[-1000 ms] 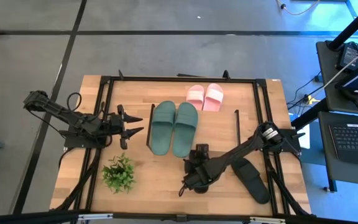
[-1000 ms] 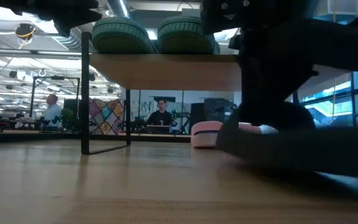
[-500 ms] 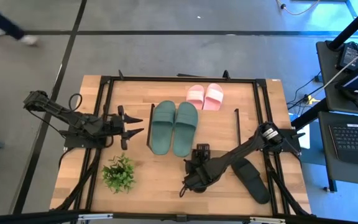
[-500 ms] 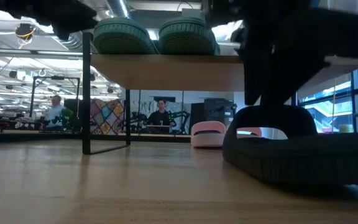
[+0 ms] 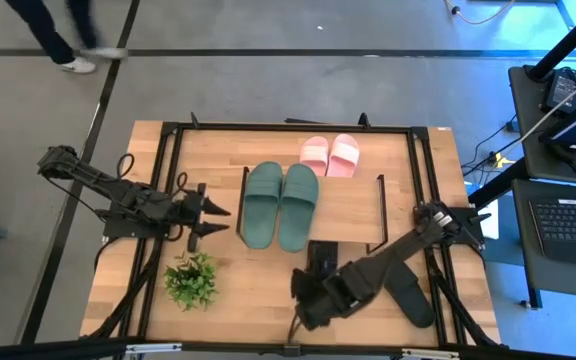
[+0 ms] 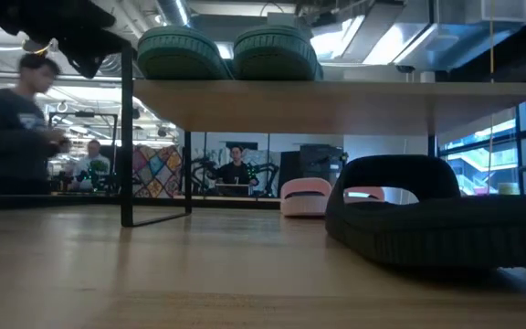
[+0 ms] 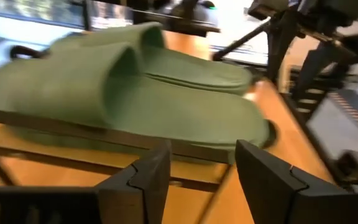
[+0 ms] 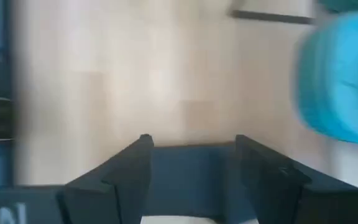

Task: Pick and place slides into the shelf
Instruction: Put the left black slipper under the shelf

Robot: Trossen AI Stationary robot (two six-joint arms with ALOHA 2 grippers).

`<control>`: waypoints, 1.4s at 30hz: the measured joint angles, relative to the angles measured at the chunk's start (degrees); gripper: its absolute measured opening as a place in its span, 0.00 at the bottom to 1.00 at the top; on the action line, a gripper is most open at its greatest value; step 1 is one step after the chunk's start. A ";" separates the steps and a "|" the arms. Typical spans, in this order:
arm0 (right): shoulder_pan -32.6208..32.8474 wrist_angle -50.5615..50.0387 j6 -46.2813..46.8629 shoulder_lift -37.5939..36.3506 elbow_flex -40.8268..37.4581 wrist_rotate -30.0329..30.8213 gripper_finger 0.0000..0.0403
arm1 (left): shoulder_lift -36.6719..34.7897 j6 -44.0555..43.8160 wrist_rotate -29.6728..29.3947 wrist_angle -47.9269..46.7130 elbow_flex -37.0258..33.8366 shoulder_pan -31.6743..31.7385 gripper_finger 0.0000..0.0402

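Note:
The dull green slides (image 5: 280,205) lie side by side on the shelf's wooden top (image 5: 353,205), and show there too in the low view (image 6: 226,53). The pink pair (image 5: 328,155) rests on the table beyond the shelf. One black slide (image 5: 320,255) lies sole down on the table in front of the shelf and is large in the low view (image 6: 436,219). The other black slide (image 5: 410,292) is held up in my right gripper. My right gripper (image 5: 303,305) is closed on that slide, above the table's near edge (image 8: 190,142). My left gripper (image 5: 215,218) is open, level, facing the green slides (image 7: 202,155).
A small potted plant (image 5: 190,278) stands near my left gripper, toward the near edge. Black frame rails (image 5: 168,180) run along the table's sides. Bare tabletop (image 5: 248,290) lies between the plant and the right arm. A person (image 6: 12,128) passes in the room behind the table.
My right gripper has lifted the black slide it holds and moved toward the table's near edge, leaving the low view. The slide, blurred a second ago, has left that view too. My left gripper has shifted a little toward the near edge.

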 joint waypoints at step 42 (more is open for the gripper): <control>3.49 48.98 10.90 0.04 -35.95 -30.23 0.57 | 0.00 -6.33 11.91 0.10 0.00 0.02 0.42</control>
